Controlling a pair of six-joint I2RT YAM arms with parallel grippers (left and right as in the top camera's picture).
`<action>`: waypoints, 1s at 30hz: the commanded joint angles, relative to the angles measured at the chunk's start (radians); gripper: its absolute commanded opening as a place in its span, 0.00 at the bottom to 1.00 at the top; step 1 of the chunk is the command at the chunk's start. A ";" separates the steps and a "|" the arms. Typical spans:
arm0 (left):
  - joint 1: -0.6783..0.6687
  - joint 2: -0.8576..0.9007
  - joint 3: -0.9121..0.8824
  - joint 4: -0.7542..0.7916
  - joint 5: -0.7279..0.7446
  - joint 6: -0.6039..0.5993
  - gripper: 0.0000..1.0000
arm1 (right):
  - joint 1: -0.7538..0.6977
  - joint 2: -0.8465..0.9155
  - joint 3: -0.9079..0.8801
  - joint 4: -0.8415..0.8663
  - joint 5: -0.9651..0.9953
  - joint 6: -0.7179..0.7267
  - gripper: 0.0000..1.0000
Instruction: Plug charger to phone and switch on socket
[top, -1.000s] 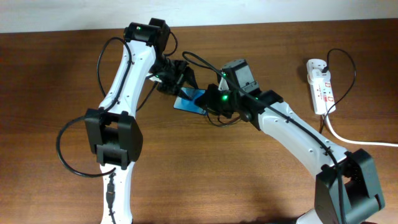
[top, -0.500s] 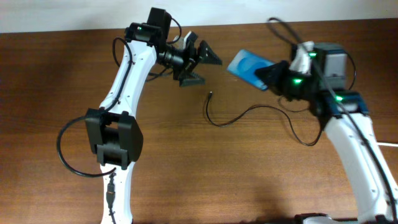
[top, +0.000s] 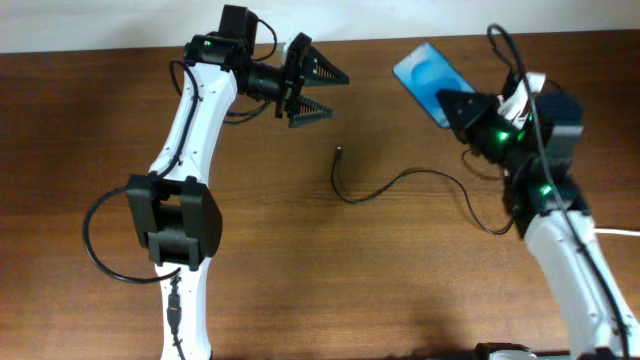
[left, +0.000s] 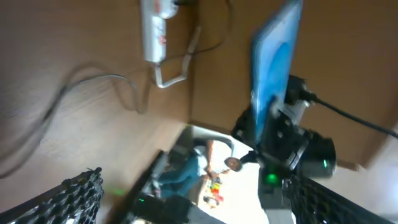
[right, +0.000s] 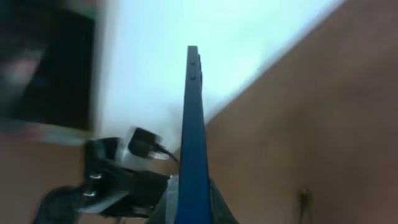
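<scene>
My right gripper (top: 462, 105) is shut on the lower end of the phone (top: 428, 78) and holds it tilted in the air above the table's far right. The right wrist view shows the phone (right: 193, 118) edge-on, rising from between the jaws. My left gripper (top: 312, 88) hangs wide open and empty at the far middle, apart from the phone and pointing toward it. The charger (top: 400, 180) curls loose on the table, its small plug (top: 338, 152) lying free between the arms. The socket (left: 155, 25) shows in the left wrist view beyond the phone (left: 273, 62).
A thick white cord (top: 622, 232) leaves the frame at the right edge. My right arm (top: 545, 190) stands over the socket's place in the overhead view. My left arm (top: 195, 120) runs along the table's left side.
The left gripper opened and let go of the phone, then drew back toward the far edge. The right gripper carried the phone up and away to the far right.
</scene>
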 joint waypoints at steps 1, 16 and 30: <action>0.007 -0.008 0.010 0.000 -0.117 0.019 0.99 | 0.050 -0.019 -0.137 0.233 0.036 0.216 0.04; 0.007 -0.008 0.010 0.161 0.027 -0.022 0.98 | 0.385 0.091 -0.161 0.470 0.646 0.681 0.04; -0.014 -0.008 0.010 0.285 -0.027 -0.184 0.64 | 0.518 0.199 -0.043 0.471 0.698 0.685 0.04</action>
